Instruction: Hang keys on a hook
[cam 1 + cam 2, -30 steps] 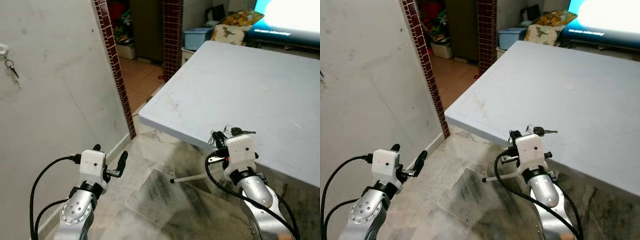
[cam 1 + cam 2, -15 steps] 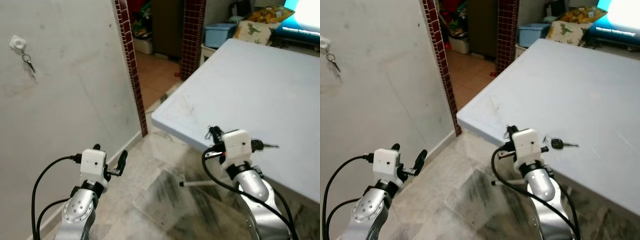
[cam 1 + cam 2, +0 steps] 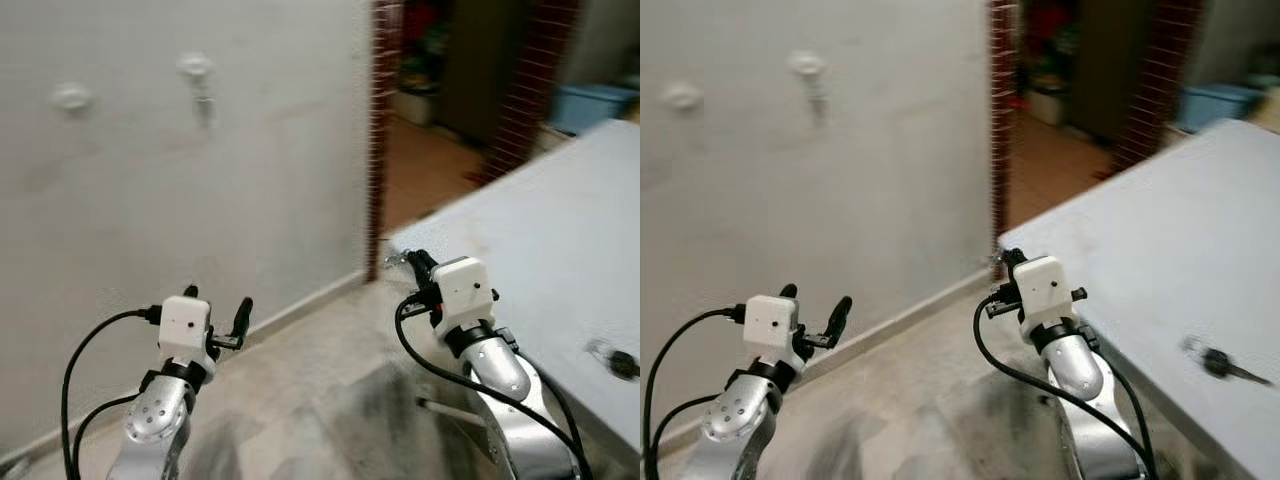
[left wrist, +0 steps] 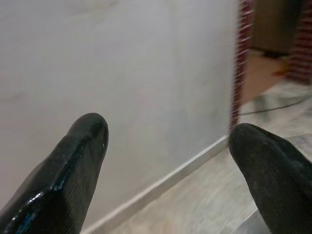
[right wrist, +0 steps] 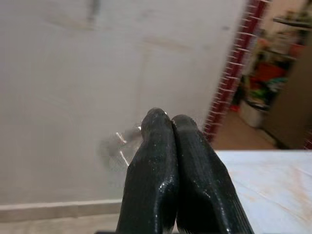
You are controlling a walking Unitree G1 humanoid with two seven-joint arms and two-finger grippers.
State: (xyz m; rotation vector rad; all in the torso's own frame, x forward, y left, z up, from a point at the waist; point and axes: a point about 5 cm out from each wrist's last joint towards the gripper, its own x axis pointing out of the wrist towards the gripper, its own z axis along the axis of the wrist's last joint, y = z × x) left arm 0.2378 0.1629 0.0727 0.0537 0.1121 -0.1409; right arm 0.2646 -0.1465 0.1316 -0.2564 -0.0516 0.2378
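My right gripper (image 3: 410,263) is shut on a small key ring (image 5: 116,146), which dangles blurred from the fingertips (image 5: 161,122) in the right wrist view. It is held over the near corner of the grey table (image 3: 520,240), facing the white wall. Two white hooks are on that wall: one (image 3: 195,65) with a small key (image 3: 204,106) hanging under it, and one (image 3: 70,97) further left. My left gripper (image 3: 217,302) is open and holds nothing, low in front of the wall (image 4: 146,73). A dark-headed key (image 3: 620,362) lies on the table at the right.
A brick-red door frame (image 3: 378,120) ends the wall on the right, with a doorway and a blue bin (image 3: 590,105) beyond it. The table's corner (image 3: 400,245) juts towards the wall. Marbled floor (image 3: 320,400) runs between the wall and the table.
The camera has swung left, so the wall and hooks moved towards the centre and the table slid right. The left arm has barely moved; the right gripper has moved slightly and risen a little, and stays shut.
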